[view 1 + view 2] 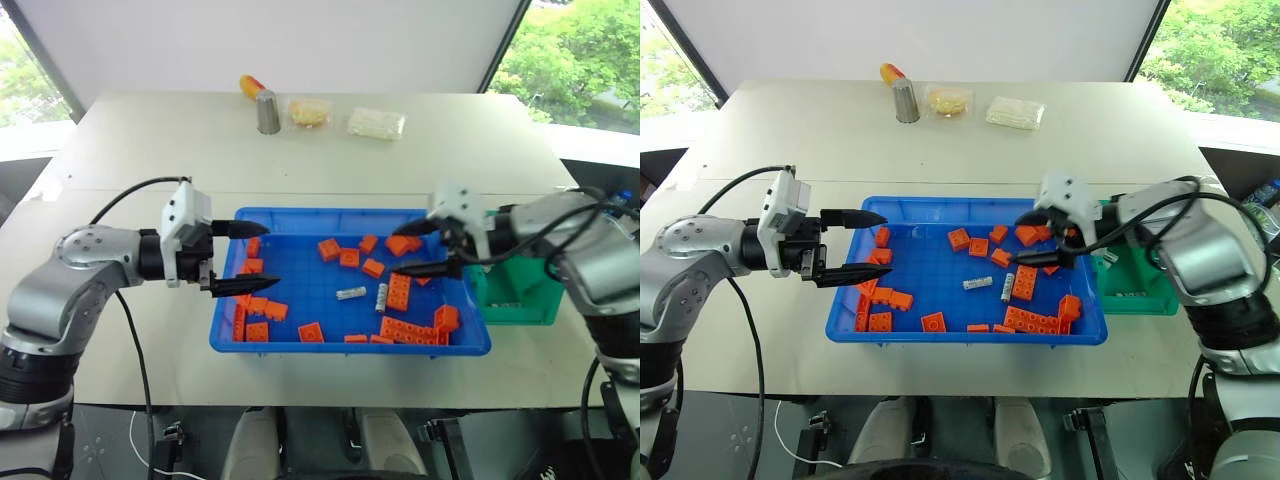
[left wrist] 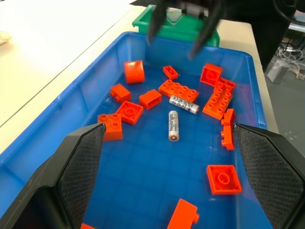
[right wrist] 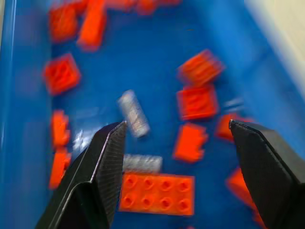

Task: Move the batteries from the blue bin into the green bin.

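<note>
My left tool (image 1: pixel 246 257) hangs over the left end of the wide, shallow bright-blue plastic bin (image 1: pixel 300 345), jaws spread, empty. On the bin's floor, among scattered orange toy bricks (image 1: pixel 399 290), lie two small silver-grey cylindrical batteries (image 1: pixel 351 294) — near each other, around the middle. My right tool (image 1: pixel 424 247) hovers over the right end, fingers apart, gripping nothing. Just beyond that end — the smaller, deeper green plastic bin (image 1: pixel 520 305), standing on the pale tabletop (image 1: pixel 150 150).

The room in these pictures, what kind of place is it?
Probably an office or lab set up for robot trials: a plain beige table beside large windows with trees outside, bearing a blue bin of toy bricks.
</note>
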Robot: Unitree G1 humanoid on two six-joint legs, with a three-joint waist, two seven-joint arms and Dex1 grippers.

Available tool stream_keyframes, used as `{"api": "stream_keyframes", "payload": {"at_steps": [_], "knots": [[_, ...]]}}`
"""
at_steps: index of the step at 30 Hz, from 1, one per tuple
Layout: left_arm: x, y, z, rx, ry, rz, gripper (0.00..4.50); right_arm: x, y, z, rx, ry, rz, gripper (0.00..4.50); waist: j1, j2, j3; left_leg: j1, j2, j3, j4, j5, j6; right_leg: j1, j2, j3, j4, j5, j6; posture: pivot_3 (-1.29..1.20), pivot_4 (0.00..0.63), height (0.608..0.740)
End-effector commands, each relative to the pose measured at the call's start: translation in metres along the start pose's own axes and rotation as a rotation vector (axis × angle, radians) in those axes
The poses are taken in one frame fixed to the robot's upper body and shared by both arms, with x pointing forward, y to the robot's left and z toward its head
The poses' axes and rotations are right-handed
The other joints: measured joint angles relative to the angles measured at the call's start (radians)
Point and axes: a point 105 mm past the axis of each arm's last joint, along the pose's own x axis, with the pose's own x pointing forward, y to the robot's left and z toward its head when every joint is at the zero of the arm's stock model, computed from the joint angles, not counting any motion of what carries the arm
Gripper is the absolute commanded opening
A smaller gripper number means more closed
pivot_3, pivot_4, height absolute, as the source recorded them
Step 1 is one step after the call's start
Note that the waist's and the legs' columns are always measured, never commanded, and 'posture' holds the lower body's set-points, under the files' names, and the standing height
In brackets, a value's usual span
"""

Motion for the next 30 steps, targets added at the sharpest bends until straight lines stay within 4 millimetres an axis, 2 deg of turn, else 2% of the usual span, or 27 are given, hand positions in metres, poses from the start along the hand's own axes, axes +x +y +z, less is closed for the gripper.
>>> {"api": "stream_keyframes", "payload": {"at_steps": [1,6,10,13,16,20,22,24,28,30], "knots": [[0.000,-0.002,0.010,0.058,-0.012,0.008,4.50,0.018,-0.010,-0.005,-0.104,0.058,0.022,3.51,-0.001,0.000,0.000,0.000,0.000,0.000,0.000,0.000,0.000,0.000,0.000,0.000,0.000,0.000,0.000,0.00,0.150,0.740],[0.000,-0.004,0.009,0.056,-0.012,0.025,4.50,0.046,-0.001,-0.006,-0.103,0.043,0.107,3.51,0.001,0.000,0.000,0.000,0.001,-0.001,-0.001,0.000,0.000,-0.001,0.002,0.000,0.002,0.002,0.003,0.00,0.150,0.740],[-0.001,-0.005,0.010,0.056,-0.011,0.038,4.50,0.064,0.024,-0.008,-0.117,0.031,0.196,3.51,0.003,0.000,0.000,0.000,0.001,-0.001,-0.001,0.000,0.000,-0.001,0.002,0.000,0.002,0.001,0.002,0.00,0.150,0.740],[-0.003,-0.005,0.008,0.054,-0.005,0.046,4.50,0.068,0.035,-0.005,-0.139,0.024,0.216,3.51,0.003,0.000,0.000,0.000,0.001,-0.001,0.000,0.000,0.000,-0.001,0.001,0.000,0.002,0.000,0.000,0.00,0.150,0.740],[-0.004,-0.005,0.008,0.053,-0.004,0.050,4.50,0.073,0.040,-0.008,-0.133,0.029,0.210,3.51,0.002,0.000,0.000,0.000,0.001,0.000,0.000,0.000,0.000,-0.001,0.001,0.000,0.002,0.000,0.000,0.00,0.150,0.740],[-0.004,-0.005,0.008,0.053,-0.004,0.048,4.50,0.082,0.034,-0.017,-0.114,0.058,0.156,3.51,0.000,0.000,0.000,0.001,0.001,-0.001,0.000,0.000,0.000,0.000,0.001,0.000,0.002,0.000,0.000,0.00,0.150,0.740],[-0.004,-0.004,0.009,0.055,-0.006,0.048,4.50,0.085,0.028,-0.017,-0.095,0.052,0.115,2.99,-0.001,0.000,0.000,0.001,0.001,-0.001,0.000,0.000,0.000,0.000,0.002,0.000,0.002,0.000,0.000,0.00,0.150,0.740],[-0.003,-0.004,0.010,0.058,-0.006,0.046,4.50,0.086,0.021,-0.015,-0.076,0.039,0.082,2.23,0.000,0.000,0.000,0.001,0.001,-0.001,0.000,0.000,0.000,0.000,0.002,0.000,0.002,0.000,0.000,0.00,0.150,0.740],[-0.003,-0.003,0.010,0.059,-0.006,0.046,4.50,0.081,0.022,-0.012,-0.082,0.029,0.104,0.16,0.003,0.000,0.000,0.001,0.001,-0.001,0.000,0.000,0.000,0.000,0.001,0.000,0.002,0.000,0.000,0.00,0.150,0.740],[-0.003,-0.002,0.010,0.061,-0.004,0.044,4.50,0.073,0.027,-0.001,-0.065,-0.013,0.139,0.05,0.005,0.000,0.000,0.001,0.001,-0.001,0.000,0.000,0.000,0.000,0.001,0.000,0.002,0.000,0.000,0.00,0.150,0.740]]}}
